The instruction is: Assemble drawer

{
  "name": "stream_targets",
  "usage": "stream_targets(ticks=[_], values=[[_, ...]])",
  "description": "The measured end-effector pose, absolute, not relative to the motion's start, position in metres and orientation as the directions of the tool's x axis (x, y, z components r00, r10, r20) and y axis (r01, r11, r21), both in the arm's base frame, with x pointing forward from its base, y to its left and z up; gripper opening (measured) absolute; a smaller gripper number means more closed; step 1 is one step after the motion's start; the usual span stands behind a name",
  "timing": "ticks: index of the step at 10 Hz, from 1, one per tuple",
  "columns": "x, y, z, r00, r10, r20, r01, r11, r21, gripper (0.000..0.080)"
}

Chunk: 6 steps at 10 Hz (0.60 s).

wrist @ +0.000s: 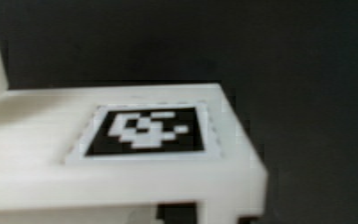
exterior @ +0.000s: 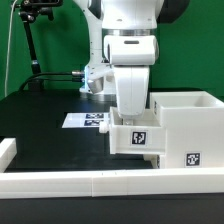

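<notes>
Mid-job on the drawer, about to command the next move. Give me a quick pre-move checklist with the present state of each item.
1. White tagged drawer part against the big white open drawer box: ok, touching in the exterior view.
2. Gripper grasp on that part: cannot tell, fingers hidden behind the drawer's white front wall.
3. Black-and-white marker tag visible to the wrist camera: ok, fills part of the view, slightly blurred.
4. Flat white marker board flat on the black table: ok.
5. White rail border along the table's front edge clear of the part: ok.
6. Part fully seated: no, sticks out of the box.
</notes>
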State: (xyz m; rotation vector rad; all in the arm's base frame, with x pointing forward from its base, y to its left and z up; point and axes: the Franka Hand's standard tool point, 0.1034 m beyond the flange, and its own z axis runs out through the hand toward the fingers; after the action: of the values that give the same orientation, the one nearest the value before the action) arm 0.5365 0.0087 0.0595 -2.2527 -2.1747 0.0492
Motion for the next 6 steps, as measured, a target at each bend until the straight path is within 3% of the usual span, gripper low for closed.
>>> stream_targets(ticks=[6], values=[[0.5364, 0.0112, 0.0579, 0.043, 0.999, -0.014, 0.999, -0.043, -0.029, 0.0042]])
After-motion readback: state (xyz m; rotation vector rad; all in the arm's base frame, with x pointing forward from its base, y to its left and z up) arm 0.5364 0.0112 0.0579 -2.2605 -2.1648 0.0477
